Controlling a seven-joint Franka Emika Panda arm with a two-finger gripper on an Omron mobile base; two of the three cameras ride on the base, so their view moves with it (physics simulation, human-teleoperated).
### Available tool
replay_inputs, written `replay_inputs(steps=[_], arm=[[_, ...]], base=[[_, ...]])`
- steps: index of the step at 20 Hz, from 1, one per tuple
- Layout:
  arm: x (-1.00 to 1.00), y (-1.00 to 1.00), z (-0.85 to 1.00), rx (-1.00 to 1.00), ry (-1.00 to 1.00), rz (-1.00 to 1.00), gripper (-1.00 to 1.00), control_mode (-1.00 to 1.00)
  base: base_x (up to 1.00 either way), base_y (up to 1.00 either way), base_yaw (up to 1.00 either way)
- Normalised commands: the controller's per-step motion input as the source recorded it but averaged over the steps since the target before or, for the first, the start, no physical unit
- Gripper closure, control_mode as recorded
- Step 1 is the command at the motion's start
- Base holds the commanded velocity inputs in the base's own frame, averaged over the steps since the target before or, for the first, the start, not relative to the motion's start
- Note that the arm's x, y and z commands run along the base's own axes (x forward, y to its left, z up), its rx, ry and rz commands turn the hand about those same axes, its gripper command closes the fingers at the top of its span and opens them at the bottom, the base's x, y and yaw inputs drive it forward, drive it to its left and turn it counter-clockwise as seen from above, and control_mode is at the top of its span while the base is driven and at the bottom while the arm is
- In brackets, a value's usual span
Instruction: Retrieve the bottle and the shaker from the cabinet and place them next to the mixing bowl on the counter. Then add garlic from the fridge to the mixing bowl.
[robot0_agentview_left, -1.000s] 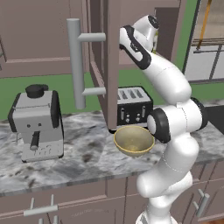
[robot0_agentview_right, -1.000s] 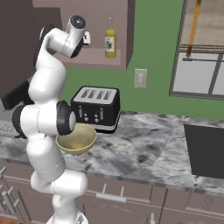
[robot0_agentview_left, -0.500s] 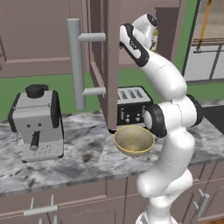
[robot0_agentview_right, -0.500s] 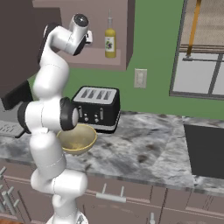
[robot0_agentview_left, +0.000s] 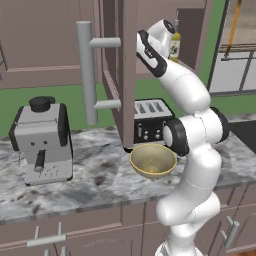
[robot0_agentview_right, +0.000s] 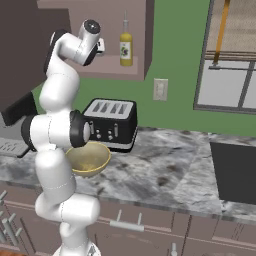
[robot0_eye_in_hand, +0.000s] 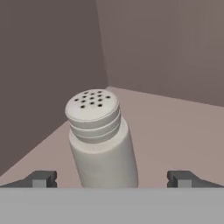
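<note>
We are reaching our gripper (robot0_eye_in_hand: 112, 178) into the open cabinet (robot0_agentview_right: 135, 40), and its jaws are standing wide apart, holding nothing. In the hand view the shaker (robot0_eye_in_hand: 99, 138) is standing between the two fingertips (robot0_eye_in_hand: 42, 178) on the cabinet floor, touching neither of them. Its long axis is running upright, leaning slightly in this view, with the perforated cap pointing up and the plain body below it. It is sitting near the corner where the cabinet's two inner walls meet.

From the right base view we are seeing the bottle (robot0_agentview_right: 126, 46) standing upright on the same cabinet shelf, neck and light grey top pointing up, just beside our hand on its right. The cabinet door with its long grey handle (robot0_agentview_left: 88, 72) is hanging open to the left.

Below, the mixing bowl (robot0_agentview_left: 153, 161) is resting on the counter (robot0_agentview_left: 90, 175), open side up, just in front of the toaster (robot0_agentview_right: 112, 123). A coffee machine (robot0_agentview_left: 42, 139) is standing well apart, on the left.
</note>
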Motion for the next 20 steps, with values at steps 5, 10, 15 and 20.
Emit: replay_inputs(steps=[5,10,15,20], arm=[[0.03,0.2,-0.12,0.0,0.0,0.0,-1.0,-1.0],[0.04,0.04,-0.04,0.0,0.0,0.0,-1.0,-1.0],[0.0,0.0,0.0,0.0,0.0,0.0,-1.0,-1.0],[0.0,0.0,0.0,0.0,0.0,0.0,1.0,-1.0]], base=[[0.0,0.0,0.0],[0.0,0.0,0.0],[0.0,0.0,0.0],[0.0,0.0,0.0]])
